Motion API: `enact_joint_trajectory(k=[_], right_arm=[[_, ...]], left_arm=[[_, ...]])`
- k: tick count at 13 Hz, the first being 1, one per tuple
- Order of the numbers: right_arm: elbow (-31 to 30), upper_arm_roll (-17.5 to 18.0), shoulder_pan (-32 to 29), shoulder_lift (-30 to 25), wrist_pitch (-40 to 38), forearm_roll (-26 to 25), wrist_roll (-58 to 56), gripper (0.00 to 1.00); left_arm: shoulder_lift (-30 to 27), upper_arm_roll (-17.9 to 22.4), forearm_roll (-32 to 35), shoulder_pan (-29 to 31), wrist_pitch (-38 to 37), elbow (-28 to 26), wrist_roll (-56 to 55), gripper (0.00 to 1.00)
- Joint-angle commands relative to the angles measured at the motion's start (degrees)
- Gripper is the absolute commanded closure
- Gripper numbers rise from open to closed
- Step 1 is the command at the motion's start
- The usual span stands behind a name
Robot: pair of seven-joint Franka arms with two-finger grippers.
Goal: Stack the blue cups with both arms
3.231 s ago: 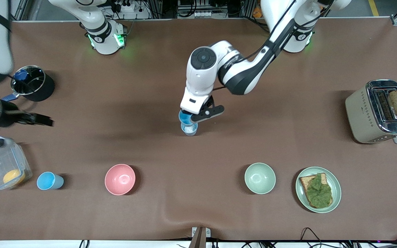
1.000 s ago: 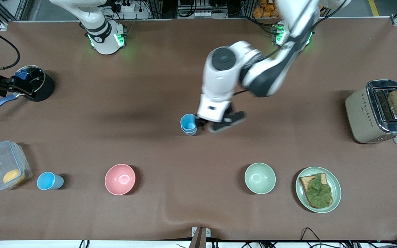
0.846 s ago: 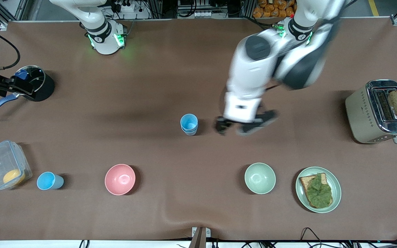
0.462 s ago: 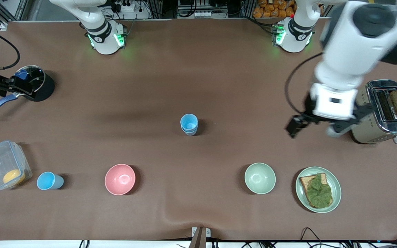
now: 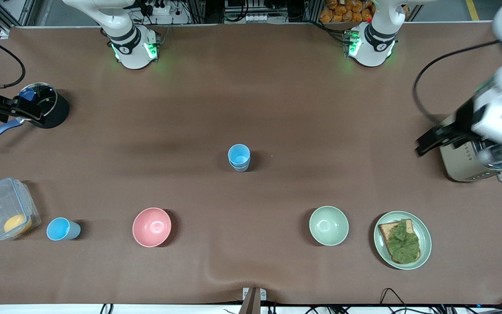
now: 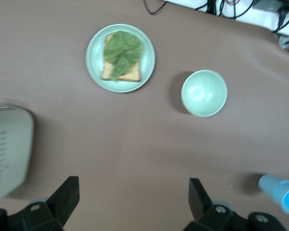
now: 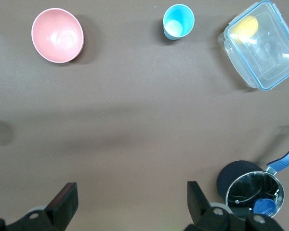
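Note:
Two light-blue cups (image 5: pixel 239 158) stand nested as one stack at the table's middle; the stack also shows in the left wrist view (image 6: pixel 282 190). A third blue cup (image 5: pixel 61 229) stands alone beside the plastic box near the front camera, and shows in the right wrist view (image 7: pixel 178 21). My left gripper (image 5: pixel 458 146) is open and empty, up over the toaster's edge at the left arm's end; its fingers spread wide in the left wrist view (image 6: pixel 132 195). My right gripper (image 5: pixel 11 109) is open and empty, waiting over the black pot (image 5: pixel 44 104); the right wrist view (image 7: pixel 132 202) shows the same.
A toaster (image 5: pixel 473 152) with bread is under the left hand. A green bowl (image 5: pixel 328 225), a plate with lettuce toast (image 5: pixel 402 240), a pink bowl (image 5: pixel 151 226) and a clear box (image 5: pixel 7 209) with a yellow thing line the near side.
The left gripper let go of the upper cup on the stack and swung away to the toaster at its end of the table. The right arm drew back over the pot, then stayed.

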Motion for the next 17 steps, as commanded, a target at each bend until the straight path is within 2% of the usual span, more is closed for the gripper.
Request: enact_joint_trajectory(k=[1,3,6,9,12,15,17], right_arm=[[0.59,1.04,-1.1,0.04,-0.81,-0.99,0.68,0.0],[0.59,1.04,-1.19,0.04,-0.81,-0.99,0.6,0.0],[0.59,1.04,-1.19,0.04,-0.9,-0.99,0.6,0.0],[0.51,1.04,-1.19,0.04,-0.98,-0.99,0.68,0.0],[0.5,1.04,-1.19,0.04,-0.98,-0.99,0.68,0.0],[0.5,1.04,-1.19,0.04,-1.07,-0.99,0.68,0.0],[0.42,1.04,-1.28,0.04,-0.98,-0.99,0.68,0.0]], left_arm=[[-4.49,1.5,-1.45,-0.5,-5.35,-1.09,2.56,0.0],[-6.78,2.2,-1.8,0.37,-8.17,-2.58,3.17,0.0],[-9.77,2.38,-1.46,0.29,-8.62,-6.01,3.26,0.0],[-10.3,3.69,-1.45,-0.33,-8.53,-6.19,3.35,0.0],[-10.3,3.78,-1.45,-0.33,-8.88,-6.8,8.25,0.0],[-10.13,3.44,-1.02,-0.59,-8.79,-7.33,7.92,0.0],[-9.86,2.3,4.58,-2.08,-5.04,-9.25,7.57,0.0]])
